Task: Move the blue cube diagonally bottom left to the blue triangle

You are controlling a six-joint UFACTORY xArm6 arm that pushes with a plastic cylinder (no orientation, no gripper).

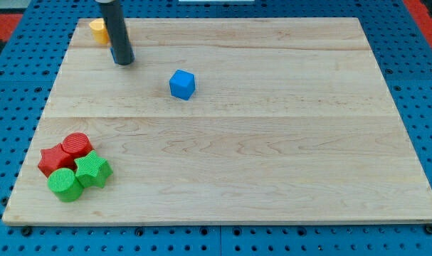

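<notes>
A blue cube (181, 84) sits on the wooden board (272, 142), left of centre in the upper part. My tip (123, 62) rests on the board up and to the left of the cube, clearly apart from it. The blue triangle shows partly hidden behind my tip.
A yellow block (97, 30) lies at the top left, partly hidden behind the rod. At the bottom left sits a tight cluster: a red cylinder (77, 145), a red star-like block (54, 161), a green star (93, 169) and a green cylinder (64, 184).
</notes>
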